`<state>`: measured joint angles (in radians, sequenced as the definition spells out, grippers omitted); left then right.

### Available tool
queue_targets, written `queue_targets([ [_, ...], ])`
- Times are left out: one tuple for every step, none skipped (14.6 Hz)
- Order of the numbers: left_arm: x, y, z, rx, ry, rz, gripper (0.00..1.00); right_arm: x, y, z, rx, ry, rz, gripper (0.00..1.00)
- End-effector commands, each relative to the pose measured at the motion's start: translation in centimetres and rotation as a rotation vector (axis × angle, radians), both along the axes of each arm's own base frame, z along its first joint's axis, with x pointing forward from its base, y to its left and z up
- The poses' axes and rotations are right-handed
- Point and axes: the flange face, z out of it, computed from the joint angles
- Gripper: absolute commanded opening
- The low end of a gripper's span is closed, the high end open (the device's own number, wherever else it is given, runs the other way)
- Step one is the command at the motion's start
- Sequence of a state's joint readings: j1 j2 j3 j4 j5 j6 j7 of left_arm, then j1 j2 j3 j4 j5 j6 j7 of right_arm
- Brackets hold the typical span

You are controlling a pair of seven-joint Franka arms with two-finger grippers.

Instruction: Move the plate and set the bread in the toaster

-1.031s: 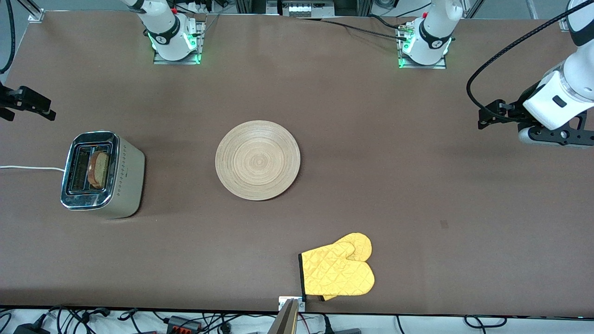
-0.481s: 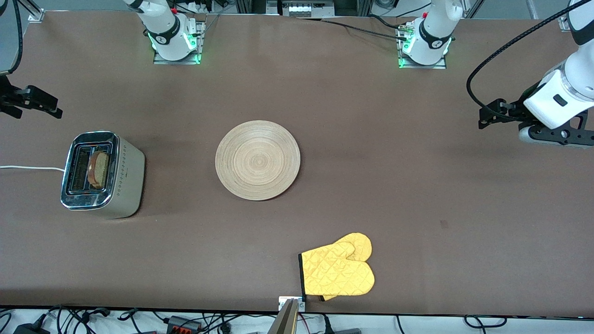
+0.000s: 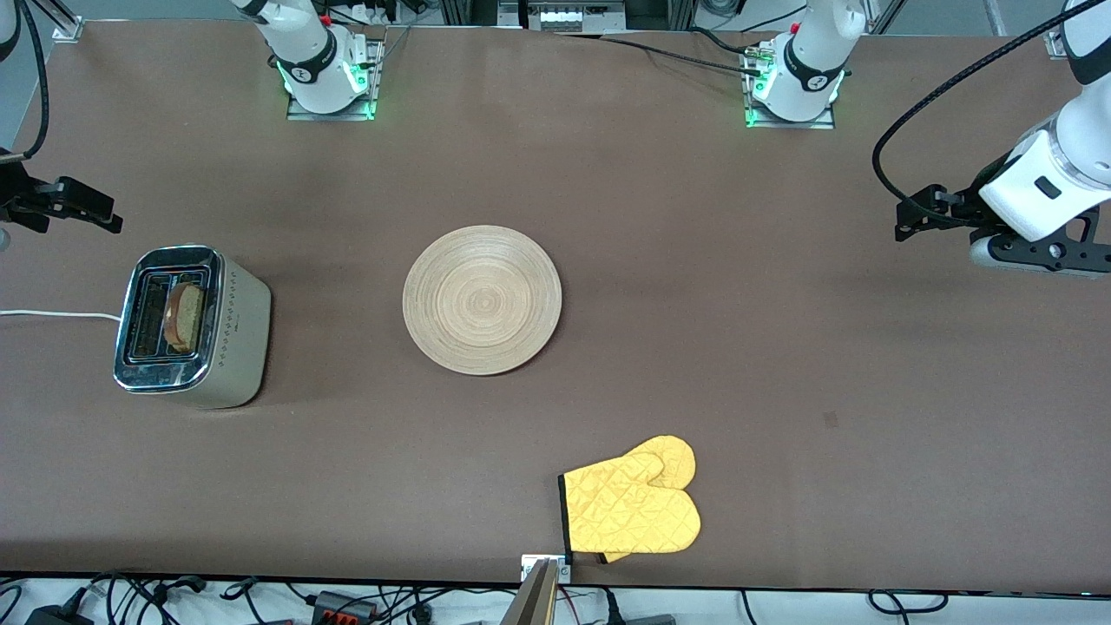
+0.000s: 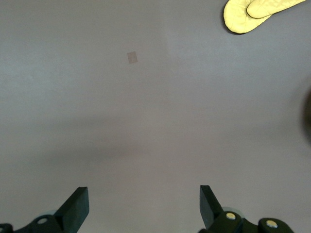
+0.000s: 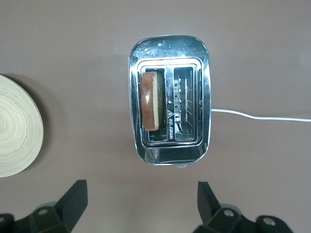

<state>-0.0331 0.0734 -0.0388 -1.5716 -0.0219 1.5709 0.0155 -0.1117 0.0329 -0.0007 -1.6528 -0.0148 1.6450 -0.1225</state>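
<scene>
The wooden plate (image 3: 482,299) lies flat at the table's middle; its edge shows in the right wrist view (image 5: 17,128). The toaster (image 3: 239,347) stands toward the right arm's end, and its chrome top shows in the right wrist view (image 5: 167,46). The bread (image 3: 184,317) stands in the toaster slot on the plate's side, its top sticking out (image 5: 151,101). My right gripper (image 3: 82,207) hangs open and empty over the table edge near the toaster (image 5: 142,189). My left gripper (image 3: 922,214) hangs open and empty over bare table at the left arm's end (image 4: 144,194).
A yellow oven mitt (image 3: 634,503) lies near the table's front edge, nearer to the front camera than the plate; it also shows in the left wrist view (image 4: 252,12). The toaster's white cord (image 3: 52,313) runs off the right arm's end of the table.
My right gripper has shifted slightly inward over the table near the toaster. The left arm, plate, bread and toaster have barely moved.
</scene>
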Motion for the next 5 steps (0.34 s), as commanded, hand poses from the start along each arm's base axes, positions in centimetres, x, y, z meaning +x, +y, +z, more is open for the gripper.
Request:
queue_targets([
  [0.28,0.11,0.51,-0.021,-0.004,-0.016,1.0,0.38,0.43,0.75,-0.005,-0.008,0.002,1.0],
  [0.27,0.04,0.51,-0.02,-0.004,-0.017,1.0,0.34,0.43,0.84,-0.006,-0.01,0.004,1.0],
  [0.28,0.11,0.51,-0.021,-0.004,-0.016,1.0,0.36,0.43,0.74,-0.005,-0.007,0.004,1.0],
  [0.28,0.11,0.51,-0.021,-0.004,-0.016,1.0,0.39,0.18,0.66,-0.004,-0.007,0.001,1.0],
  [0.28,0.11,0.51,-0.021,-0.004,-0.016,1.0,0.47,-0.09,0.4,-0.003,-0.002,-0.004,1.0],
])
